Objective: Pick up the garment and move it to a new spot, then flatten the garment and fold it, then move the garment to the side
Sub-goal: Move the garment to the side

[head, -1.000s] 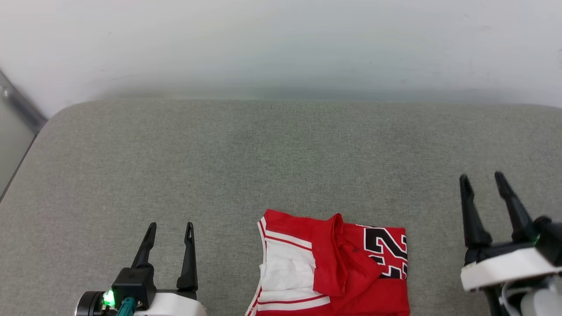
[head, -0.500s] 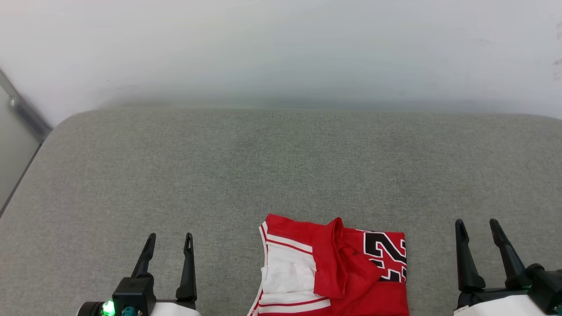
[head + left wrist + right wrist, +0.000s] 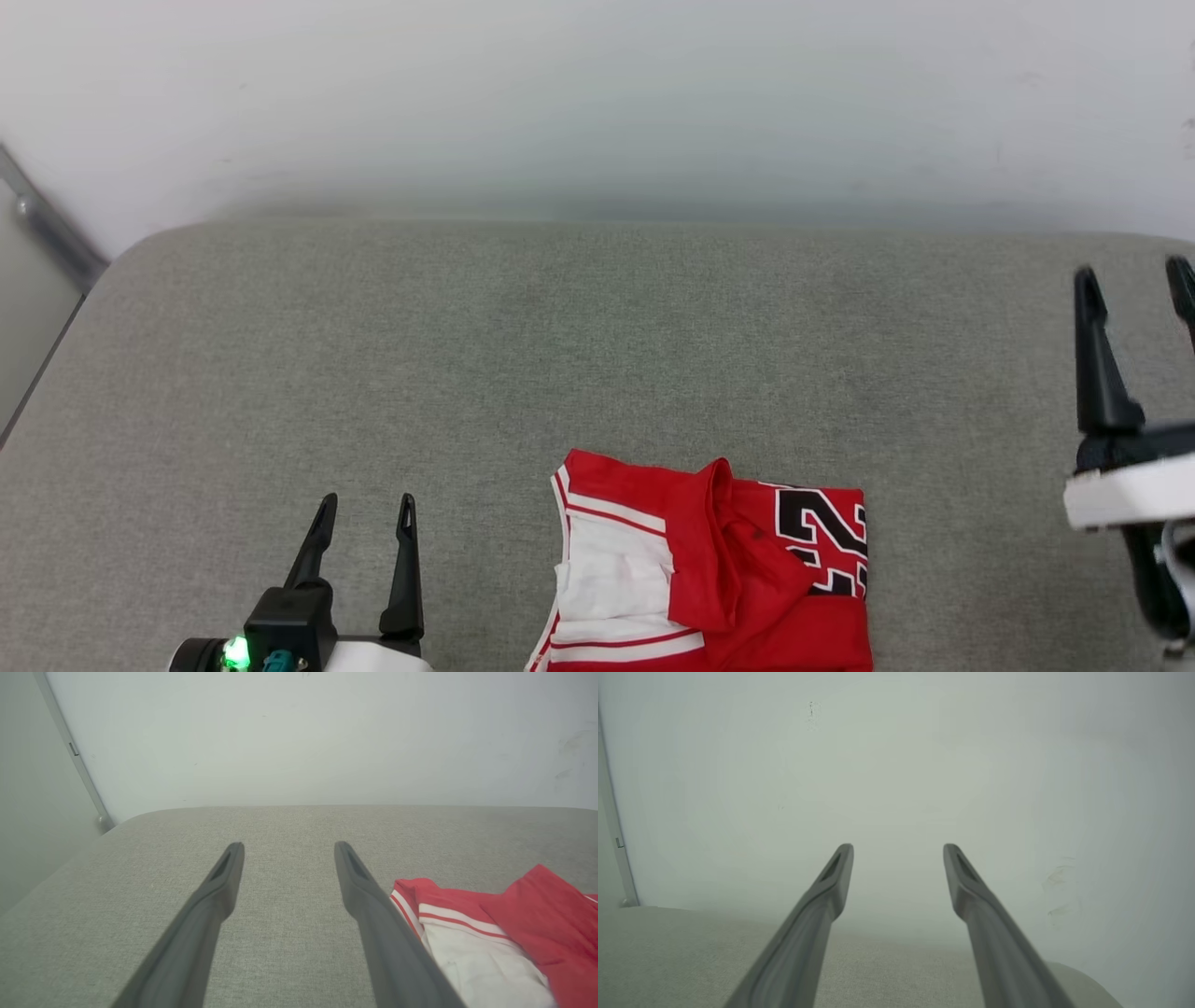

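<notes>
- The garment (image 3: 709, 569) lies bundled in layers with a loose red flap on top. It is just right of the left gripper (image 3: 365, 501) and well left of the raised right gripper (image 3: 1132, 271).
- Both grippers have their fingers parted and hold nothing.
- Danger one: a pinch that catches only the top flap would likely peel the layers open.
- Danger two: the cloth runs down to the near edge of the view on the grey cushion (image 3: 467, 355), so a tug toward the robot could drag it off.
</notes>
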`<state>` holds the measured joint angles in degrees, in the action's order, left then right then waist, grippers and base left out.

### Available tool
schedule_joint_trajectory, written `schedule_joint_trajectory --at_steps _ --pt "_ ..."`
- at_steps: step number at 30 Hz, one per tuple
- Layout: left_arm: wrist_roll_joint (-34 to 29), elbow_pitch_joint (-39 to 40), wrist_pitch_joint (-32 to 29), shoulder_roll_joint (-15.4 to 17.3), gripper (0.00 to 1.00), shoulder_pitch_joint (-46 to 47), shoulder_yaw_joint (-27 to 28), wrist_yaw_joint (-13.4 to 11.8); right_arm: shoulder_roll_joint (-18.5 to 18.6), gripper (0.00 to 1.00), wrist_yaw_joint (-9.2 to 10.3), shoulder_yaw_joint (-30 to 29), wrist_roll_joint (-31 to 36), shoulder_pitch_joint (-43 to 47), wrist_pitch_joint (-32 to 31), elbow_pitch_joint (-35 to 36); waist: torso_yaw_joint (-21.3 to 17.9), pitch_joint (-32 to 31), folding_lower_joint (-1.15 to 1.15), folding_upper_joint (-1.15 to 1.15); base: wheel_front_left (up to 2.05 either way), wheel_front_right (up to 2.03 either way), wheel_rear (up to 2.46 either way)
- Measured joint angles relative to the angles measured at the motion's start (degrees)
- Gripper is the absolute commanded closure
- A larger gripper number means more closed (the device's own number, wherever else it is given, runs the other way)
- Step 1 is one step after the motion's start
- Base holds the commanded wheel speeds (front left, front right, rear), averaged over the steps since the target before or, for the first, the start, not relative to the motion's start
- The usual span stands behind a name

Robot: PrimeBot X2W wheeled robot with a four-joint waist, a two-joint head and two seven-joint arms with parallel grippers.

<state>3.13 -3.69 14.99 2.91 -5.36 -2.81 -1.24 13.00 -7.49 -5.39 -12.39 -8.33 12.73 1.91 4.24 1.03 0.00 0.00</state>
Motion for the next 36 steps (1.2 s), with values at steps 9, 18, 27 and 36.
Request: schedule_joint_trajectory --at_steps 9,18,27,36 --pt "0.6 -0.2 0.0 0.0 0.00 1.0 -0.6 0.0 14.8 0.00 -0.01 15.1 -17.6 -9.8 -36.2 -0.8 0.7 1.8 0.00 0.00 0.00 0.00 0.00" --pt "0.7 -0.1 0.0 0.0 0.00 2.9 -1.1 0.2 18.7 0.00 -0.01 18.8 -37.6 -6.0 -63.4 -5.4 1.8 4.5 0.00 0.00 0.00 0.00 0.00" --pt "1.4 0.4 0.0 0.0 0.00 6.4 -2.9 0.2 12.9 0.00 0.00 18.7 -42.6 -4.0 -64.8 -11.5 3.8 9.3 0.00 0.00 0.00 0.00 0.00" --pt "1.8 0.2 0.0 0.0 0.00 8.4 -4.0 0.0 9.4 0.00 -0.07 21.8 -43.1 -4.9 -61.3 -15.2 5.9 13.3 0.00 0.00 0.00 0.00 0.00"
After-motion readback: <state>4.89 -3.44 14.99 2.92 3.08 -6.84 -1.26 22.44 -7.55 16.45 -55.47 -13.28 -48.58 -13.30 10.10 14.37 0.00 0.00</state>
